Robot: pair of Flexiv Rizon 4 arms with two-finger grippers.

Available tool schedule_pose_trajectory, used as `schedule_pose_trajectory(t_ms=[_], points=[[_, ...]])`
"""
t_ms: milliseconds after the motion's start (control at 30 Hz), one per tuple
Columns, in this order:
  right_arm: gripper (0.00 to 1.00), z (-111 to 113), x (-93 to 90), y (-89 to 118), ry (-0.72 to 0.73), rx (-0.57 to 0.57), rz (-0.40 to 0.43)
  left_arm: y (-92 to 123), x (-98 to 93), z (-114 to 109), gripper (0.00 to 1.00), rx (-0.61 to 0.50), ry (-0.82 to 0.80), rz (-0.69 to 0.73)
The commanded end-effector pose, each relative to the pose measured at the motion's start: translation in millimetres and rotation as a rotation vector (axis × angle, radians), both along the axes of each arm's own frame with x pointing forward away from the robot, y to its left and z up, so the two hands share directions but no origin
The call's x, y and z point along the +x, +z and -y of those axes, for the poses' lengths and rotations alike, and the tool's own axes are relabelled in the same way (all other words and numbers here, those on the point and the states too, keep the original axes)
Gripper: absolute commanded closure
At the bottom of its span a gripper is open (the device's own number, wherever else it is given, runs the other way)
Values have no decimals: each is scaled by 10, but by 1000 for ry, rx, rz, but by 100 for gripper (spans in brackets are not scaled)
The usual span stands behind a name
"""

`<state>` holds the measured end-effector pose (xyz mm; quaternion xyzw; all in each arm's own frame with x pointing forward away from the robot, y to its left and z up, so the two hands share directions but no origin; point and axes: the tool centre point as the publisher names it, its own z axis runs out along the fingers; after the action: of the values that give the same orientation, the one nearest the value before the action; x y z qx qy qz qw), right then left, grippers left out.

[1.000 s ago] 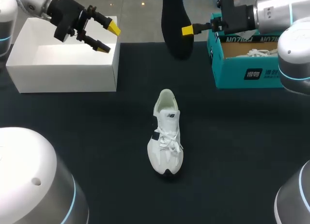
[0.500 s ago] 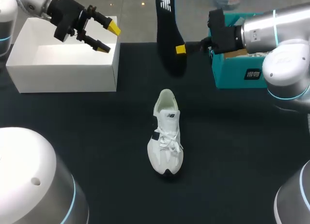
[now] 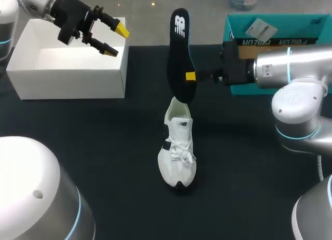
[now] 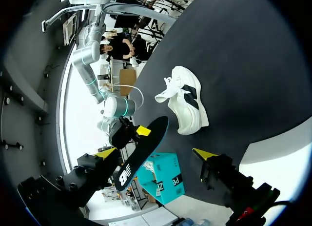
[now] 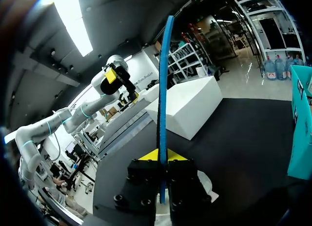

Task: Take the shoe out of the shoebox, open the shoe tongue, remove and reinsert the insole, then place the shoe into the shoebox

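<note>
In the head view, a white lace-up sneaker with black trim (image 3: 177,144) is lying on the dark cloth-covered surface (image 3: 259,162). Its long axis is running from far edge to near edge, with the black toe pointing at the near edge and the heel opening facing away. A long black foam insole (image 3: 179,58) is hanging almost upright over that heel. Its logo end is pointing up and its lower end is sitting just above the opening. The right pincer (image 3: 190,76) is pinching the insole's edge below its middle, and only one yellow tip is showing here. A teal cardboard shoebox (image 3: 270,30) is standing behind that arm, partly covered by it. The left pincer (image 3: 115,41) is hanging spread over a white open box (image 3: 67,64), well apart from the sneaker.

In the left wrist view, the sneaker (image 4: 185,106) is lying ahead of the spread fingers with its toe pointing away from them. The insole (image 4: 141,153) is slanting between sneaker and shoebox.

In the right wrist view, the insole (image 5: 163,79) is showing edge-on as a thin blue strip. It is rising straight from between the two yellow tips, which are pressing it from both sides. The pincer's body is hiding nearly all of the sneaker, leaving a white sliver just beside it. The shoebox is being cut off at its edge.
</note>
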<state>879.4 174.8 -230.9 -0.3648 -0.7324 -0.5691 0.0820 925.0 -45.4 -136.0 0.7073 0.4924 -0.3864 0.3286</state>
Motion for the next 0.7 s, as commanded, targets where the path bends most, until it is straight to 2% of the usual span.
schedule_pose_trajectory(t_ms=[33,267,433,700], points=[[100,-15,-21,-8,-7,4,4,4,-1,-2,0,3,0,1],[100,-14,-13,-31,-4,1,6,4,-1,-2,0,3,0,1],[100,19,11,-230,-14,52,56,4,-1,-2,0,3,0,1],[100,102,-9,-491,-16,45,33,4,-1,-2,0,3,0,1]])
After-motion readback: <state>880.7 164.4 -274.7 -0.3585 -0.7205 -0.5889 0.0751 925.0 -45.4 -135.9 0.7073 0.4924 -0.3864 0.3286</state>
